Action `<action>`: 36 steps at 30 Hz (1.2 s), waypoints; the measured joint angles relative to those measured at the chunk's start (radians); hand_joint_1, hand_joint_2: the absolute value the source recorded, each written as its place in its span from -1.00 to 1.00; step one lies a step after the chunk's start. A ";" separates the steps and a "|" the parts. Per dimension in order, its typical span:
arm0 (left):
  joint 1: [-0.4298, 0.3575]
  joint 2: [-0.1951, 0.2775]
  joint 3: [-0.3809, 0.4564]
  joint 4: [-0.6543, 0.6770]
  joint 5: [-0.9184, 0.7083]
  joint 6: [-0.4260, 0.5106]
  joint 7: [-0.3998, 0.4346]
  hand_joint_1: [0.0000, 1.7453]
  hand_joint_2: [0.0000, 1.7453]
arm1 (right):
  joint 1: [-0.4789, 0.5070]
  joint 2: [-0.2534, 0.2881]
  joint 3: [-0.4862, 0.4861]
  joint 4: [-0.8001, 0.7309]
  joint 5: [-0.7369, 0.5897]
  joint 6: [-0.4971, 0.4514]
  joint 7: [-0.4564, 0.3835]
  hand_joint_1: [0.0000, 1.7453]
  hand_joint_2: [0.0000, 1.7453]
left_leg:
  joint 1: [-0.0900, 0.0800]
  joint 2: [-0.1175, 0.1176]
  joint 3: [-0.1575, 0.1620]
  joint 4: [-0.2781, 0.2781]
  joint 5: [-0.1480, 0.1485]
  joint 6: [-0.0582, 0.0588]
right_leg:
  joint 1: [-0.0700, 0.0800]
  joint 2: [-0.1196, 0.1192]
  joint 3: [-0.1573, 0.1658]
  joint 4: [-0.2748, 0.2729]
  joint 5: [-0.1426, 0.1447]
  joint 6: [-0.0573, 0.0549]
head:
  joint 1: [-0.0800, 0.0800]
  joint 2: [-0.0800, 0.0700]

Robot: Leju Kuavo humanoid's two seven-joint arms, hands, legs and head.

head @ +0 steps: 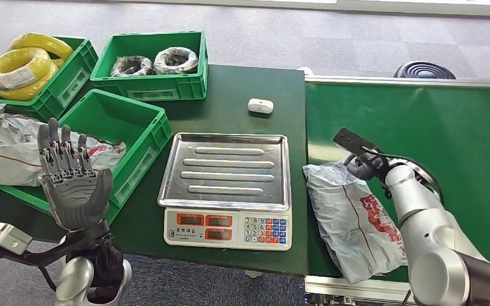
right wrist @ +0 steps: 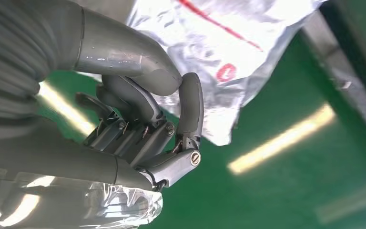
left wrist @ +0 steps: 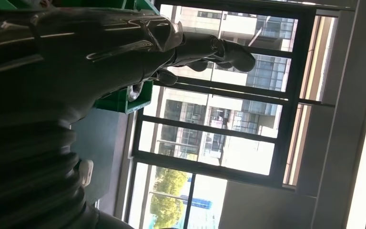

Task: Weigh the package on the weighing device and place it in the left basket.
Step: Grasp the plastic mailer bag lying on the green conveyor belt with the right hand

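While the right hand (head: 362, 167) closes on the package (head: 356, 220) and the left hand (head: 73, 185) is open, the scale (head: 227, 189) stands bare, so weighing and basketing remain.

Left robot hand (head: 70, 182) raised, fingers spread; right robot hand (head: 365, 164) curled shut.

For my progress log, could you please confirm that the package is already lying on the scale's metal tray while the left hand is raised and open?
Not quite: in the head view the scale's tray is bare; the package lies on the green belt beside the scale, at the right hand. The left hand is indeed raised and open.
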 joint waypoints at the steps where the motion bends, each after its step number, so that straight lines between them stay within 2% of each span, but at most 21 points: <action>1: -0.001 0.000 0.001 0.000 0.000 -0.002 0.000 -1.00 1.00 | 0.000 0.000 0.009 0.000 0.009 0.000 0.015 1.00 1.00 | 0.000 0.000 0.000 0.000 0.000 0.000 | 0.000 0.000 0.000 0.000 0.000 0.000 | 0.000 0.000; 7: -0.005 -0.001 0.002 0.001 0.001 -0.005 0.000 -1.00 1.00 | -0.001 0.000 0.035 0.000 0.014 0.014 0.031 1.00 1.00 | 0.000 0.000 0.000 0.000 0.000 0.000 | 0.000 0.000 0.000 0.000 0.000 0.000 | 0.000 0.000; 13: -0.041 0.002 -0.012 0.034 0.013 -0.013 0.000 -1.00 1.00 | 0.010 -0.014 0.049 0.008 0.017 0.244 0.027 1.00 1.00 | 0.000 0.000 0.000 0.000 0.000 0.000 | 0.000 0.000 0.000 0.000 0.000 0.000 | 0.000 0.000; 15: -0.052 0.003 -0.016 0.044 0.015 -0.011 0.000 -1.00 1.00 | 0.017 -0.019 0.062 0.011 0.025 0.284 0.006 1.00 1.00 | 0.000 0.000 0.000 0.000 0.000 0.000 | 0.000 0.000 -0.001 0.000 0.000 0.000 | 0.000 0.000; 19: -0.063 0.004 -0.023 0.055 0.017 -0.010 0.000 -1.00 1.00 | 0.021 -0.023 0.079 0.013 0.032 0.302 -0.003 1.00 1.00 | 0.000 0.000 0.000 0.000 0.000 0.000 | 0.000 0.000 -0.001 0.000 0.000 0.000 | 0.000 0.000; 20: -0.064 0.004 -0.025 0.057 0.017 -0.010 0.000 -1.00 1.00 | 0.021 -0.024 0.082 0.013 0.032 0.304 -0.003 0.95 1.00 | 0.000 0.000 0.000 0.000 0.000 0.000 | 0.000 0.000 -0.001 0.000 0.000 0.000 | 0.000 0.000; 21: -0.065 0.004 -0.026 0.059 0.017 -0.010 0.000 -1.00 1.00 | 0.021 -0.024 0.085 0.013 0.032 0.304 -0.003 0.61 1.00 | 0.000 0.000 0.000 0.000 0.000 0.000 | 0.000 0.000 -0.001 0.000 0.000 0.000 | 0.000 0.000; 22: -0.065 0.004 -0.027 0.060 0.017 -0.010 0.000 -1.00 1.00 | 0.021 -0.024 0.087 0.013 0.033 0.304 -0.003 0.11 1.00 | 0.000 0.000 0.000 0.000 0.000 0.000 | 0.000 0.000 -0.001 0.000 0.000 0.000 | 0.000 0.000; 24: -0.065 0.004 -0.029 0.061 0.017 -0.009 0.000 -1.00 0.00 | 0.021 -0.024 0.093 0.013 0.040 0.306 -0.008 -0.84 1.00 | 0.000 0.000 0.000 0.000 0.000 0.000 | 0.000 0.000 -0.001 0.000 0.000 0.000 | 0.000 0.000; 25: -0.065 0.005 -0.029 0.062 0.018 -0.008 0.000 -1.00 -0.50 | 0.021 -0.024 0.097 0.013 0.045 0.306 -0.013 -1.00 1.00 | 0.000 0.000 0.000 0.000 0.000 0.000 | 0.000 0.000 -0.001 0.000 0.000 0.000 | 0.000 0.000; 26: -0.064 0.005 -0.029 0.063 0.018 -0.007 0.000 -1.00 -1.00 | 0.022 -0.024 0.102 0.013 0.051 0.304 -0.019 -1.00 1.00 | 0.000 0.000 0.000 0.000 0.000 0.000 | 0.000 0.000 -0.001 0.000 0.000 0.000 | 0.000 0.000; 29: -0.060 0.005 -0.030 0.063 0.020 -0.001 0.000 -1.00 -1.00 | 0.027 -0.024 0.117 0.013 0.056 0.288 -0.055 -1.00 1.00 | 0.000 0.000 0.000 0.000 0.000 0.000 | 0.000 0.000 -0.001 0.000 0.000 0.000 | 0.000 0.000; 35: -0.043 0.006 -0.030 0.063 0.020 0.000 0.000 -1.00 -1.00 | 0.058 -0.022 0.138 0.013 0.044 0.249 -0.184 -1.00 1.00 | 0.000 0.000 0.000 0.000 0.000 0.000 | 0.000 0.000 -0.001 0.000 0.000 0.000 | 0.000 0.000; 36: -0.042 0.006 -0.030 0.063 0.020 0.000 0.000 -1.00 -1.00 | 0.062 -0.021 0.143 0.013 0.046 0.246 -0.193 -0.75 1.00 | 0.000 0.000 0.000 0.000 0.000 0.000 | 0.000 0.000 -0.001 0.000 0.000 0.000 | 0.000 0.000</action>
